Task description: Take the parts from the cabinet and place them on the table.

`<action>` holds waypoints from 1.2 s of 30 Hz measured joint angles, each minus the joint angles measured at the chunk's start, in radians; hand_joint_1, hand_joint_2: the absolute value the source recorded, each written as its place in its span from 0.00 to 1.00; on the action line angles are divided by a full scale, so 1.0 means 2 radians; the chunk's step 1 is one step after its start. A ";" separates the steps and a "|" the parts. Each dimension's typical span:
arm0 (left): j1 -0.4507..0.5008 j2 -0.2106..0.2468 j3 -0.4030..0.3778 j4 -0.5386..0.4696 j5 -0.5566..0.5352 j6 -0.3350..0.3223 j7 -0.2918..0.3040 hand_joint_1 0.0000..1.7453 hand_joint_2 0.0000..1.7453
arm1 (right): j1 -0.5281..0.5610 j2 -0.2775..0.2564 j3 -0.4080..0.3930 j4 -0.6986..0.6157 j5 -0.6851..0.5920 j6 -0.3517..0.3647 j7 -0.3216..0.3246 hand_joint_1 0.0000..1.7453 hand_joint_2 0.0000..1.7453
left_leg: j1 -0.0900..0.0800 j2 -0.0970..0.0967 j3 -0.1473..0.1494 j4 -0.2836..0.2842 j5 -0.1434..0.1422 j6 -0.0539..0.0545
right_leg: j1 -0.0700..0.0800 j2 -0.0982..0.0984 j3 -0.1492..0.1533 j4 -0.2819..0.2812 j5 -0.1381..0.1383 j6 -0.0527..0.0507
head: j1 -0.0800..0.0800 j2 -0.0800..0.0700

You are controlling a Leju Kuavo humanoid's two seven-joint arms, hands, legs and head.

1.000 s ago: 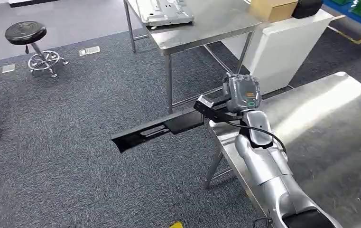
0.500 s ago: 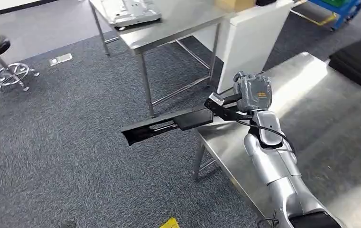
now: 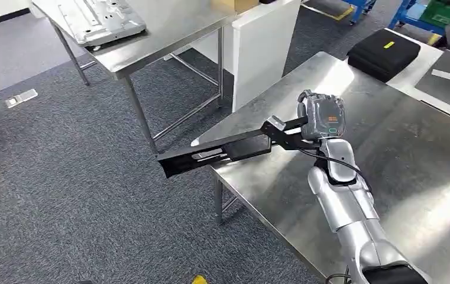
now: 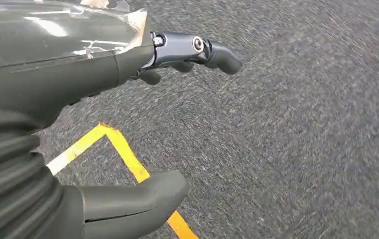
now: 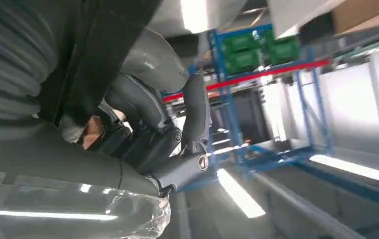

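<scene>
I am holding the long black part (image 3: 213, 155) level in my right hand (image 3: 320, 121), fingers closed around its near end. The part is reaching out past the desk's (image 3: 411, 160) left edge, its far end hanging over the grey carpet (image 3: 62, 177), its held end above the steel top near that edge. My right hand is hovering over the desk's left part. My left hand (image 4: 102, 129) is hanging over the carpet beside a yellow floor line (image 4: 127, 164), fingers spread and gripping nothing. A black case (image 3: 383, 52) is lying at the desk's far corner.
</scene>
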 joint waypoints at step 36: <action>0.001 0.002 0.008 0.000 -0.011 0.023 -0.047 0.00 1.00 | 0.007 -0.009 -0.010 0.013 -0.009 -0.006 -0.009 0.98 1.00 | 0.002 0.016 0.001 -0.004 0.001 -0.001 | -0.004 -0.003 -0.019 0.053 -0.017 0.009 | 0.002 0.000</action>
